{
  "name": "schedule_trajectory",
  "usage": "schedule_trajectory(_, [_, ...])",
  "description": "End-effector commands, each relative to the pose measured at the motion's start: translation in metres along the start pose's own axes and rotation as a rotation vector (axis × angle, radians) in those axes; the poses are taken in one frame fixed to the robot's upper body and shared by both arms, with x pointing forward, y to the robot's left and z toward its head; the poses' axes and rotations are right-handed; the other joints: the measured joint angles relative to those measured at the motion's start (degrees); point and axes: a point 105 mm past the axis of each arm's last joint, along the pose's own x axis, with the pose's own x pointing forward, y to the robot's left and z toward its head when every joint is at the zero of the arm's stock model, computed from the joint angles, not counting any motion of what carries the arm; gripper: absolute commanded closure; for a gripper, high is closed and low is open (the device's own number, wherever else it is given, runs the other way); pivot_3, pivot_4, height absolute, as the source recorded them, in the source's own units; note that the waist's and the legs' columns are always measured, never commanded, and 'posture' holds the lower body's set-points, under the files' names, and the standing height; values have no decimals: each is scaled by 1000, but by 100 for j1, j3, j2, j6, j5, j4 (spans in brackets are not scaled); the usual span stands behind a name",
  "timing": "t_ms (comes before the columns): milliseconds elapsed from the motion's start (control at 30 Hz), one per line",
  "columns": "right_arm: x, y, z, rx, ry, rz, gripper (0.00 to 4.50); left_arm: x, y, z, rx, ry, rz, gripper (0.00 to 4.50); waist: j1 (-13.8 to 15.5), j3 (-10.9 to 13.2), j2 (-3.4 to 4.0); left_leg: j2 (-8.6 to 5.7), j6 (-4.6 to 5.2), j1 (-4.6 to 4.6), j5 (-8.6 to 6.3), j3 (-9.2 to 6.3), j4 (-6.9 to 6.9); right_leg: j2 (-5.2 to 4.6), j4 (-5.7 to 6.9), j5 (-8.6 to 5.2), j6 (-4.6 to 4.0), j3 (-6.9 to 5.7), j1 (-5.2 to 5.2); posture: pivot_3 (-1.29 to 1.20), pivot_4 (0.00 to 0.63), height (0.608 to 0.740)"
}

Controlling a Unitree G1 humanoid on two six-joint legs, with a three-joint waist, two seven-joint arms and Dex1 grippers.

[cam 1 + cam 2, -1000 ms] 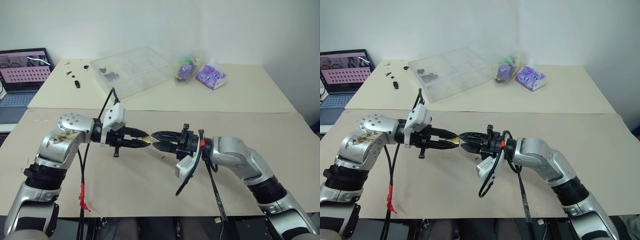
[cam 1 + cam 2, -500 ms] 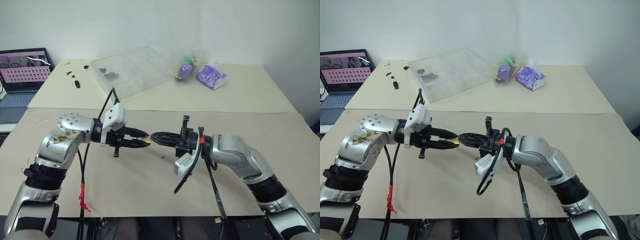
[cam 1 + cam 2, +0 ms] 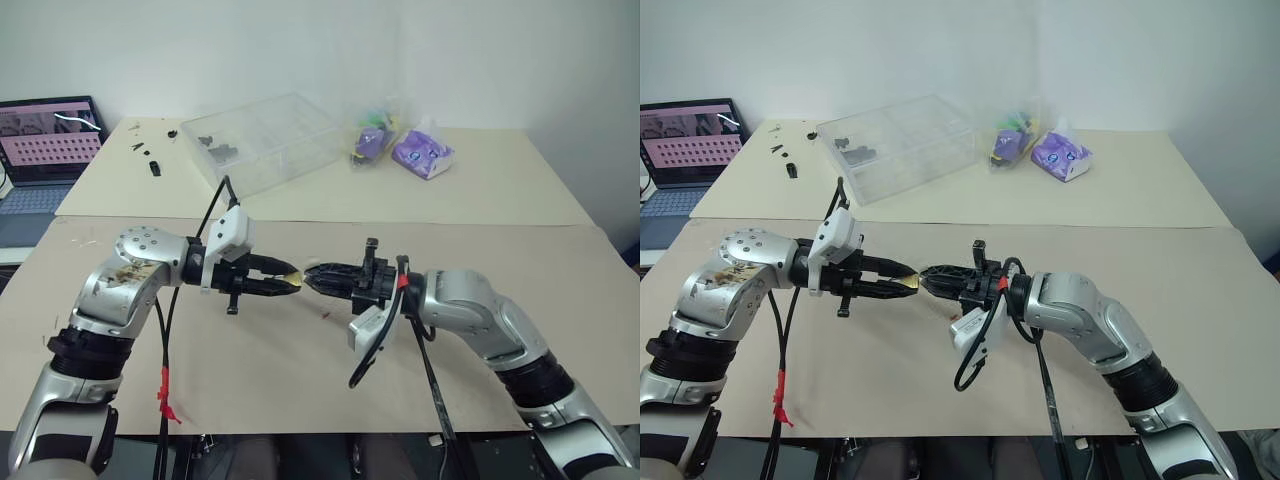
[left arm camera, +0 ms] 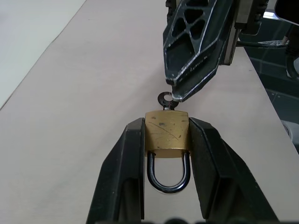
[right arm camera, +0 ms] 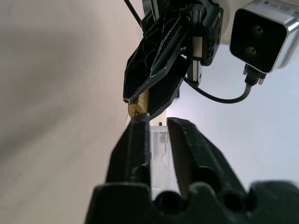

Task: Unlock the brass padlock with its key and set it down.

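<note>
The left gripper [image 4: 167, 140] is clamped on the brass padlock [image 4: 167, 136], its two black fingers [image 4: 127, 154] pressing the flat sides of the yellow body, the silver shackle [image 4: 168, 177] pointing back toward the wrist and still seated in the body. A small key [image 4: 166, 100] sticks out of the padlock's far end, past the fingertips. The right gripper [image 5: 154, 122] faces it tip to tip above the tan table [image 3: 300, 370], its fingers parted by a narrow gap; its tips sit right at the key's head, though whether they pinch it cannot be told. Beyond both grippers stand a clear plastic box [image 3: 265, 140] and a laptop [image 3: 45, 150].
</note>
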Motion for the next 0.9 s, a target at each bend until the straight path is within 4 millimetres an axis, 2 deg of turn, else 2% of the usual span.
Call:
schedule_trajectory(33, [-3, -11, -1, -21, 5, -43, 2333, -2, -1, 10, 47, -10, -3, 3649, 0, 0, 0, 0, 0, 0, 0, 0, 0, 0, 0, 0, 0, 0, 0, 0, 150, 740])
schedule_trajectory(500, [2, -12, 18, -128, -69, -41, 2333, -2, 0, 11, 47, -10, -5, 3649, 0, 0, 0, 0, 0, 0, 0, 0, 0, 0, 0, -1, 1, 0, 0, 0, 150, 740])
schedule_trajectory(900, [1, -7, 7, -134, -30, -29, 2333, -2, 0, 13, 50, -10, -4, 3649, 0, 0, 0, 0, 0, 0, 0, 0, 0, 0, 0, -1, -1, 0, 0, 0, 150, 740])
